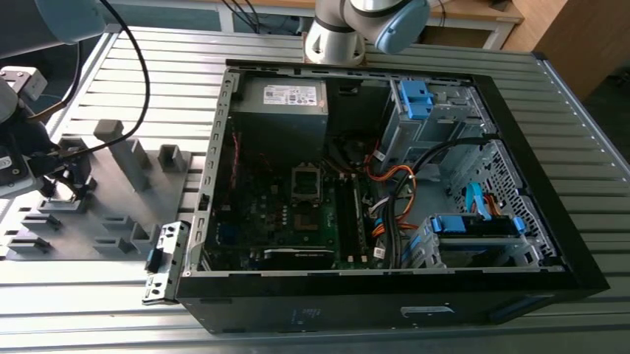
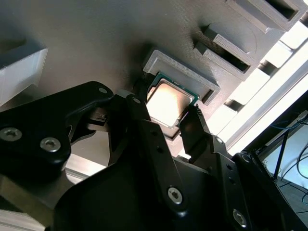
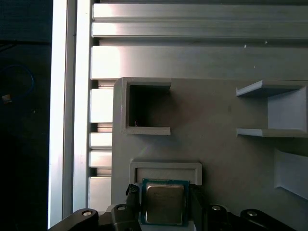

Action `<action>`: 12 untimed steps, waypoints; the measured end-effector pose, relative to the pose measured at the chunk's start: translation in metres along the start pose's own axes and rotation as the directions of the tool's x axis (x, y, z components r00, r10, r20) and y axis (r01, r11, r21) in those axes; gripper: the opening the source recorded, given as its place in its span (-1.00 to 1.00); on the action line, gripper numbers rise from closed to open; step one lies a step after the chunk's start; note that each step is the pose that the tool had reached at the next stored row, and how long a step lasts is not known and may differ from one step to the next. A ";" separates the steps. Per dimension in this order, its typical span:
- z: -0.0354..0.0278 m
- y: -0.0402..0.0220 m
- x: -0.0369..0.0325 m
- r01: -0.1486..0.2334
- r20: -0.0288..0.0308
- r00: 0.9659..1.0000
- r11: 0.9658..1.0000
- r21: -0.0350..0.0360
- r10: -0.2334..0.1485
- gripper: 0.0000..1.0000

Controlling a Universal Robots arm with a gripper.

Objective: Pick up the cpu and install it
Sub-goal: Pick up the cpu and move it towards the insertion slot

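The cpu (image 2: 167,102), a small square chip with a dull metal top and green edge, sits at its shallow framed pocket (image 2: 188,73) on the grey tray. My gripper (image 2: 167,107) has a black finger (image 2: 137,103) against one side of the chip and the other against the opposite side, shut on it. In the first wrist view the cpu (image 3: 164,202) lies between the fingers (image 3: 134,198), just below the pocket's rim (image 3: 166,168). In the exterior view the gripper (image 1: 57,188) hangs over the tray (image 1: 118,214) at the exterior view's left. The motherboard's socket (image 1: 307,181) lies bare in the case.
The open computer case (image 1: 394,184) lies on the slatted metal table, with a power supply (image 1: 280,99), blue drive cages (image 1: 418,99) and orange cables (image 1: 394,181) inside. Upright grey blocks (image 1: 123,151) stand on the tray beside the gripper. Another arm's base (image 1: 340,33) stands behind the case.
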State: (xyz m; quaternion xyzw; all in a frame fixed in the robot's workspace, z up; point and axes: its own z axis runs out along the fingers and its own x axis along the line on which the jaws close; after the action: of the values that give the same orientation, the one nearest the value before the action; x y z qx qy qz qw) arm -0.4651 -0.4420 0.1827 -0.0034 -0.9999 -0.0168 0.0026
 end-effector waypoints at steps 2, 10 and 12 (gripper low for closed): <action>0.0000 0.0000 0.0000 0.000 0.000 1.000 1.000 0.000 0.000 0.07; -0.0002 0.0000 0.0000 0.000 0.000 1.000 1.000 0.000 0.000 -0.06; -0.0002 0.0000 0.0000 0.000 0.000 1.000 1.000 0.000 0.000 -0.06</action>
State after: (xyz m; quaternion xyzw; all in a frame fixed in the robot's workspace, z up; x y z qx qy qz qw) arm -0.4651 -0.4420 0.1829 -0.0034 -0.9998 -0.0168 0.0026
